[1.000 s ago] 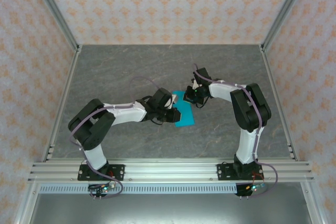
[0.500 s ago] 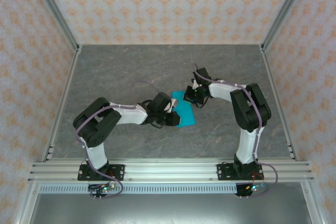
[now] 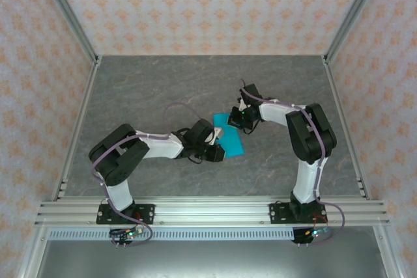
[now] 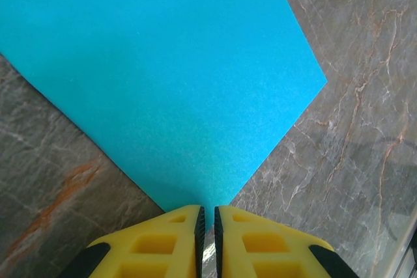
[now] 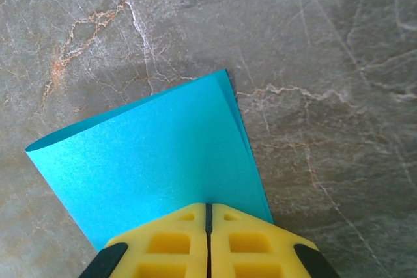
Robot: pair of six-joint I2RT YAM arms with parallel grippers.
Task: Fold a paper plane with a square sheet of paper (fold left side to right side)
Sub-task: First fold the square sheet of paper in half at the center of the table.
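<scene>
The square sheet of paper (image 3: 232,140) is bright cyan and lies folded in half on the grey table, with two layers showing along one edge (image 5: 251,161). My left gripper (image 3: 217,151) sits low at the sheet's near-left corner. In the left wrist view that corner of the paper (image 4: 163,83) ends right at the left gripper (image 4: 207,208), whose jaws are shut but for a thin slit. My right gripper (image 3: 240,120) is at the far end of the sheet. In the right wrist view the right gripper (image 5: 208,204) is shut, its tips resting on the paper (image 5: 156,154).
The grey marbled table (image 3: 163,89) is fenced by aluminium rails (image 3: 78,37) and patterned walls. Both arms reach in towards the middle. Bare tabletop lies on every side of the paper.
My left gripper has slid along the paper's left side towards the near corner, and its elbow has swung nearer. The right arm and the paper have stayed still.
</scene>
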